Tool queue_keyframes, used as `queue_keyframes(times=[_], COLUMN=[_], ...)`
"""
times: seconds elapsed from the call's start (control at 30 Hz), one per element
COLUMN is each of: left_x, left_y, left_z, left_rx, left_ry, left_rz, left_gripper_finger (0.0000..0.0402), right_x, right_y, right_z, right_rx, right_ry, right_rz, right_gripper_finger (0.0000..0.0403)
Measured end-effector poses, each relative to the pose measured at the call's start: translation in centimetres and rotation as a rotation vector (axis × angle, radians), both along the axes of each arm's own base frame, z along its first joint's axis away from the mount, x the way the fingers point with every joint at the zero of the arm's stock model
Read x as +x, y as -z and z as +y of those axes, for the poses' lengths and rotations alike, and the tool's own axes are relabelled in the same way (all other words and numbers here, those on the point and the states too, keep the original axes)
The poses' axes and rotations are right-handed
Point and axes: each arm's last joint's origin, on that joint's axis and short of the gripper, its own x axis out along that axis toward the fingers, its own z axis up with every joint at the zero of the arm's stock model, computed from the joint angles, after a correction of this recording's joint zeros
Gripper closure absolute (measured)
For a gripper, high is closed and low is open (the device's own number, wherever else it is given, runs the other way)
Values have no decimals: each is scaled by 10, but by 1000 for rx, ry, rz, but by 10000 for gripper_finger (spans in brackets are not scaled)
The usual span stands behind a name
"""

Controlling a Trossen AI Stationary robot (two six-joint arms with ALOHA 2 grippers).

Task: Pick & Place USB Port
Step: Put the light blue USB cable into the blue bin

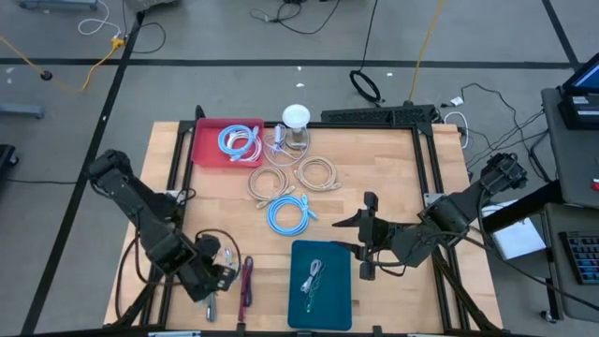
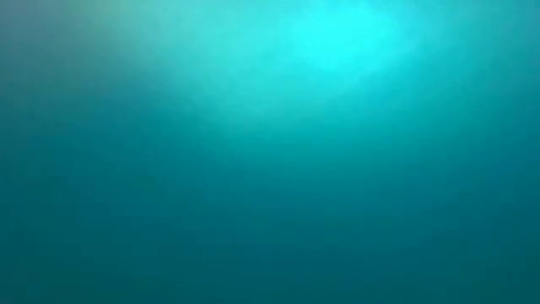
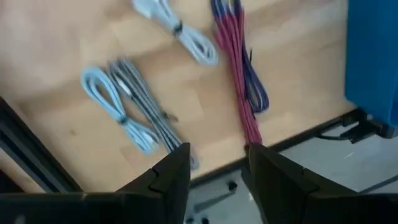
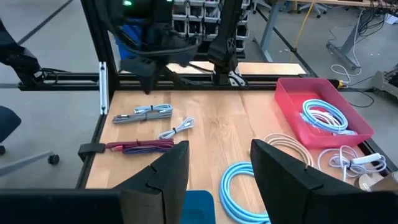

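usb cables are the game here, and nearest the front edge a short bundled set lies loose on the wood: a red-and-purple cable (image 1: pixel 246 281) and pale grey ones (image 1: pixel 211 304) beside it, just left of the blue tray (image 1: pixel 321 298), which already holds one small pale cable (image 1: pixel 313 277). left gripper (image 1: pixel 217 278) hangs right over that front-left cluster, fingers (image 3: pixel 166 180) parted with nothing between them, the grey and light-blue cable (image 3: pixel 121 106) lying just ahead of the tips in the wrist view. right gripper (image 1: pixel 367 236) sits just right of the tray, fingers (image 4: pixel 163 177) also spread and empty, pointing across the table. a little further back a bright blue coil (image 1: pixel 286 213) rests mid-table, then beige coils (image 1: pixel 316 174) behind it, and at the far edge the red bin (image 1: pixel 213 142) with a blue-and-white coil inside, next to a white round object (image 1: pixel 296 117). the table-level camera gives only a teal blur, no help there. my read: this looks like the approach before a pick on the left side. next move calls for dropping the left fingers squarely astride one bundle, not two, since they lie close together, then closing and carrying it over to the tray.
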Motion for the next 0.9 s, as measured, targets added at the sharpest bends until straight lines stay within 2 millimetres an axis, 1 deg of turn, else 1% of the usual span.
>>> queue_keyframes(times=[0.13,0.27,0.43,0.63,0.77,0.9], left_x=[-6,-16,-28,-30,-33,-37], left_y=[13,32,50,63,75,93], left_z=[-20,-39,-52,-57,-52,-46], left_rx=[-5,29,121,179,208,206], left_ry=[-39,-58,-105,-125,-133,-142], left_rz=[74,173,241,236,244,265], left_gripper_finger=[236,236,236,236,236,236], right_x=[0,0,0,0,1,1], right_y=[0,0,0,0,-2,-4], right_z=[0,0,0,0,0,1], right_rx=[-3,-3,-3,-2,14,29], right_ry=[-1,-1,-1,-1,2,2], right_rz=[0,0,0,-2,-16,-35], right_gripper_finger=[239,239,239,239,239,239])
